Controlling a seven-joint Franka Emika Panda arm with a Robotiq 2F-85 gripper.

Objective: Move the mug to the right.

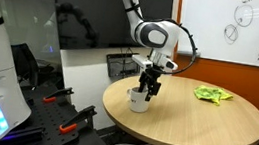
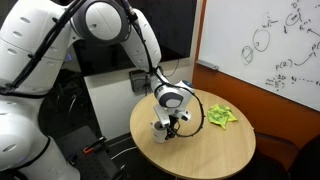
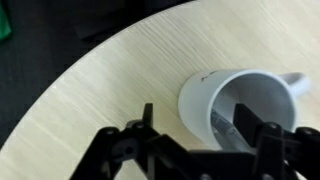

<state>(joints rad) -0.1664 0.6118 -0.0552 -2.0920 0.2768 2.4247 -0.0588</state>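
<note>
At the left edge of the round wooden table [image 1: 199,120], as an exterior view shows it, a white mug [image 1: 139,101] stands upright, a little in from the rim. The gripper [image 1: 148,85] hangs directly over it and reaches down to its opening. In the wrist view the fingers are spread apart. One finger [image 3: 146,120] is outside the mug, clear of its wall, and the second one is down inside the cup, so nothing is pinched. The mug's handle [image 3: 293,80] sticks out on the side of the inner finger. Toward the right edge lies a crumpled green cloth [image 1: 212,92], well apart from the mug.
</note>
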